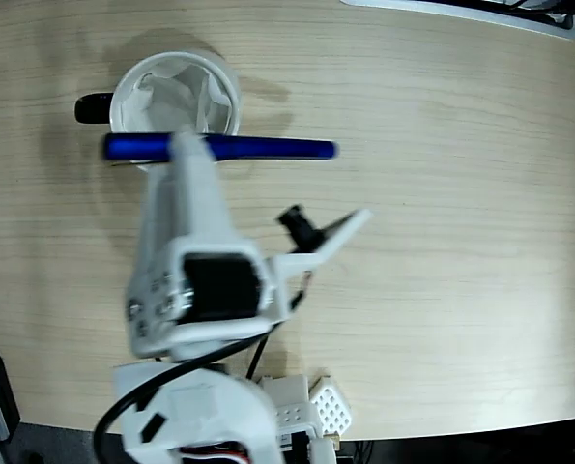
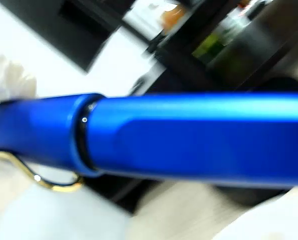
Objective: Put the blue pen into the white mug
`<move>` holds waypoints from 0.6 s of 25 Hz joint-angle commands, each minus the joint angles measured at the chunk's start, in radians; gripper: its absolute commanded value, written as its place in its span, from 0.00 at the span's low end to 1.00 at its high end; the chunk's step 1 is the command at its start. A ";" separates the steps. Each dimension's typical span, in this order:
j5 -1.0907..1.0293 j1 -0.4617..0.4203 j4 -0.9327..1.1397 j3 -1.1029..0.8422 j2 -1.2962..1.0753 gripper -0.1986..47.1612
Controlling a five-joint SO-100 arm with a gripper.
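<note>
Fixed view: the gripper (image 1: 184, 150) is clamped on the blue pen (image 1: 258, 149), carrying it level across the near rim of the white mug (image 1: 176, 92) on the wooden table (image 1: 442, 193). Wrist view fills with the pen's barrel and its thin clip (image 2: 43, 182).

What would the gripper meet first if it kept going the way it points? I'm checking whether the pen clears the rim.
Likely the white mug: the gripper holds the blue pen crosswise near its rim. Height is unclear.
</note>
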 commanded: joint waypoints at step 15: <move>0.344 -0.149 -0.634 0.460 0.242 0.00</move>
